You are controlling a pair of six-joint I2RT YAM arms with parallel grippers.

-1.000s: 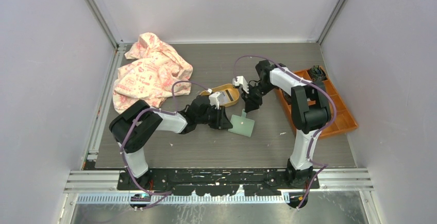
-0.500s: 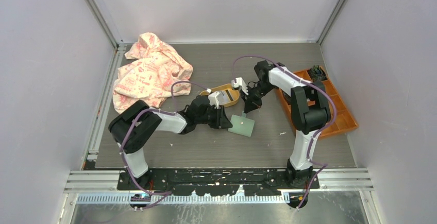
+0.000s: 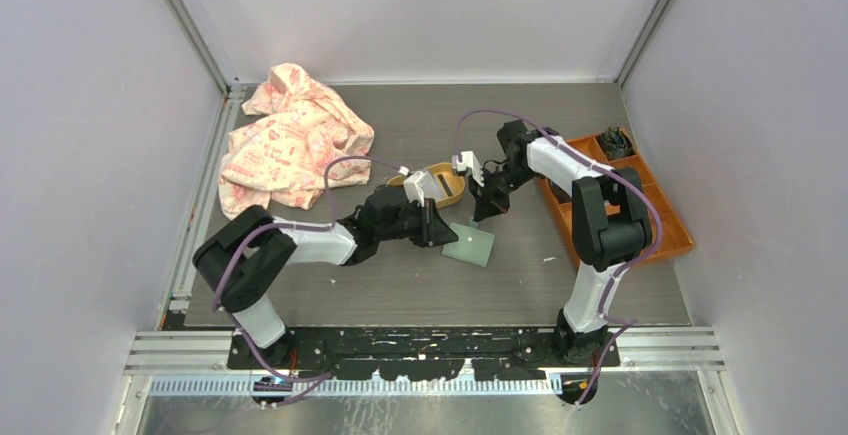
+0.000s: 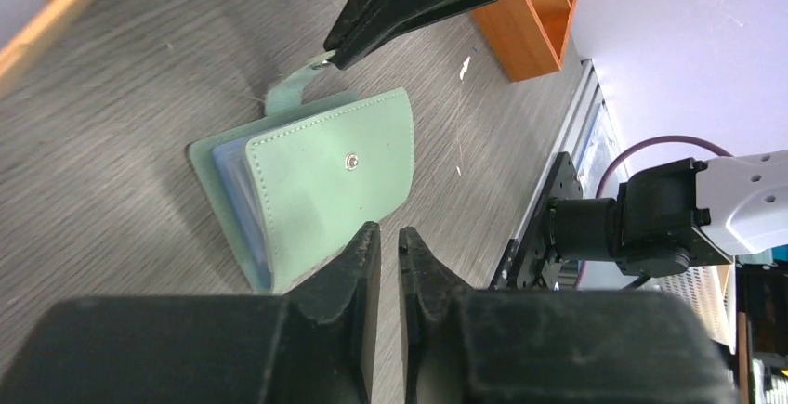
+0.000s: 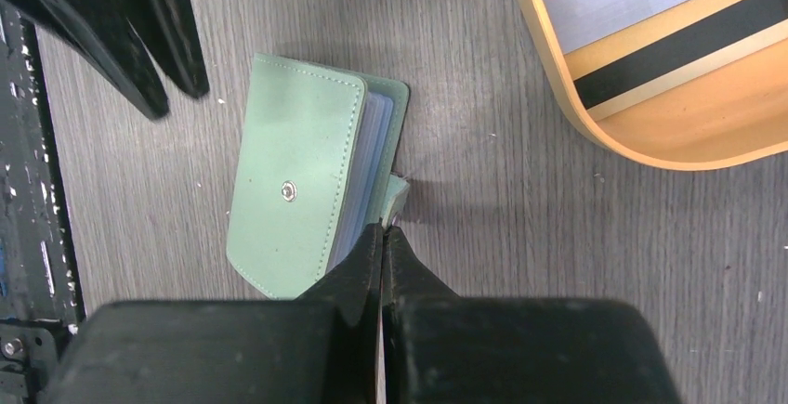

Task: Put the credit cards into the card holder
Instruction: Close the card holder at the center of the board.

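The sage-green card holder (image 3: 470, 246) lies folded on the table, snap button up; it also shows in the left wrist view (image 4: 334, 176) and the right wrist view (image 5: 297, 181). My right gripper (image 3: 479, 212) is shut on the holder's strap tab (image 5: 396, 192) at its far edge. My left gripper (image 3: 441, 237) has its jaws almost together with nothing between them, just off the holder's near-left edge (image 4: 388, 234). Credit cards (image 5: 650, 5), one silvery and one beige-gold with a dark stripe, lie in the yellow-orange tray (image 5: 650, 139).
The yellow-orange oval tray (image 3: 447, 177) sits just behind the holder. An orange compartment box (image 3: 640, 210) stands at the right. A crumpled pink-patterned cloth (image 3: 290, 145) lies at the back left. Grey walls enclose the table.
My left arm's elbow has swung left and its gripper has risen a little. The right gripper and the holder have barely moved.
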